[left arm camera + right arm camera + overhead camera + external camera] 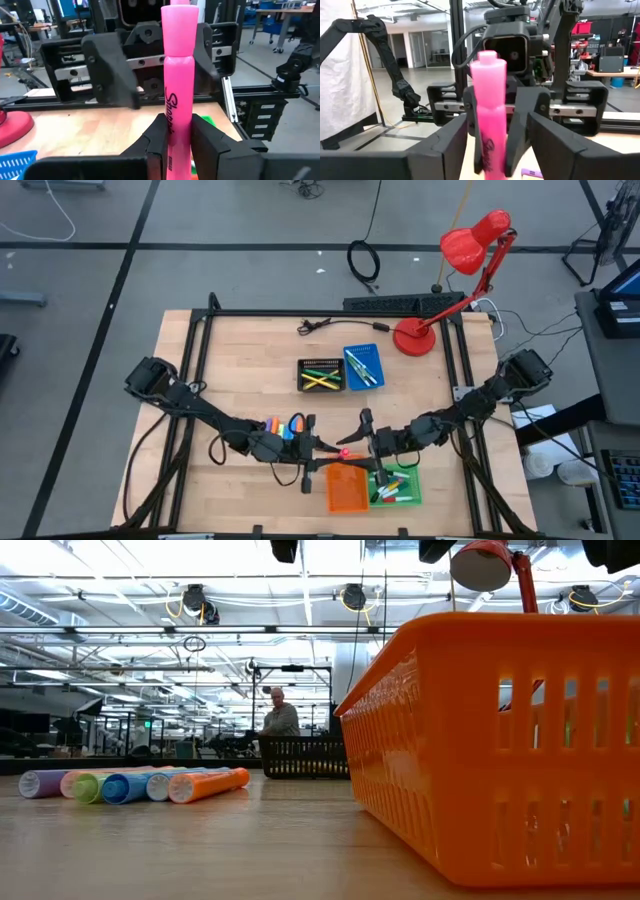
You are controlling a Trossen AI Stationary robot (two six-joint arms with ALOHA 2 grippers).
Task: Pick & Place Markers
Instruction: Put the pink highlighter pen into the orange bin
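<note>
Left claw: the left gripper (179,132) pinches a pink marker (179,75) low on its barrel, fingers tight on both sides; in the overhead view it (322,454) sits near the table's front middle.
Right claw: the right gripper (495,145) faces the left one, its fingers set wide on either side of the same pink marker (489,115), apart from it; overhead it (362,448) is just beside the left one.
Held marker: overhead it shows only as a small pink spot (345,451) between the two claws, above the table, just behind the orange tray.
Hard to see: in the right wrist view the marker's lower end is cut off by the frame edge. In the left wrist view its top is cut off by the frame edge. The low view shows neither claw.
Loose markers: a row (130,784) of purple, pink, green, blue and orange ones lies on the table; overhead they (283,425) are partly covered by the left arm.
Orange tray: (347,489) at the front edge; nothing visible inside. It fills the right of the low view (500,740).
Green tray: (412,490) touching the orange tray's right side, holding several markers.
Black tray: (321,376) mid-table, holding yellow and green markers, crossed.
Blue tray: (362,367) just right of the black one, a few markers inside.
Red lamp: (470,265) at the far right corner.
Background: a person (281,717) far behind the table.
</note>
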